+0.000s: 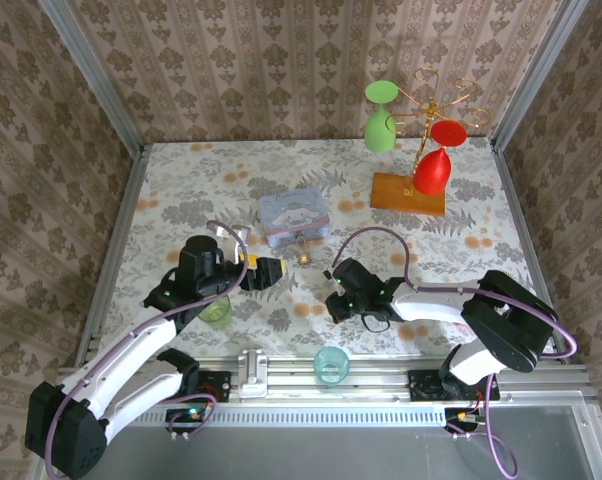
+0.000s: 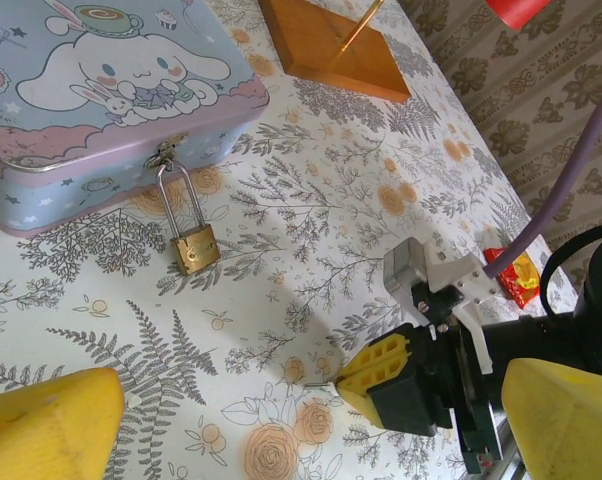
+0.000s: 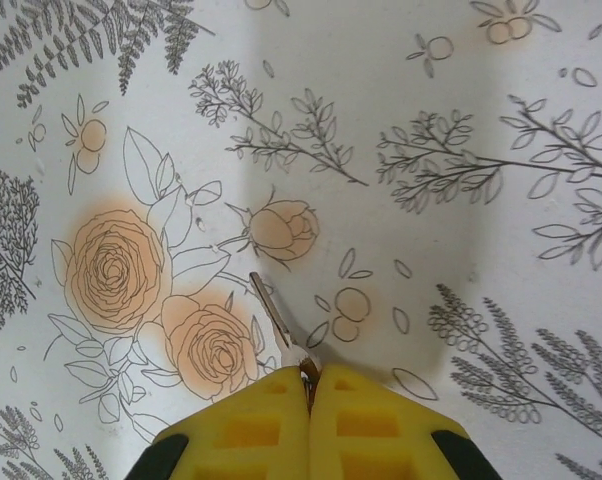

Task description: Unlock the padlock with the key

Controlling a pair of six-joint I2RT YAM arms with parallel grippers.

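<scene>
The pick-up of the key looks to be the step in hand: the right gripper [image 3: 309, 378] is down on the flowered counter [image 1: 181, 180] with its jaws clenched tight, yellow pads pressed together on the head end of the key [image 3: 274, 315]. The thin blade lies flat on the cloth and points away from the pads, beside a printed rose. The padlock [image 2: 194, 248] lies well apart from there, its shackle hooked through the hasp of the pale blue cartoon tin [image 2: 81, 90] and its brass body flat on the cloth just in front of the tin. The left gripper [image 1: 269, 270] hovers near the tin with its jaws released wide and nothing between them. To my eye the next move calls for lifting the key clear without letting it twist in so slim a pinch, then bringing it over and lining the blade up with the bottom of the lock body, where I'd expect the keyhole to be; the free arm may have to steady the lock.
</scene>
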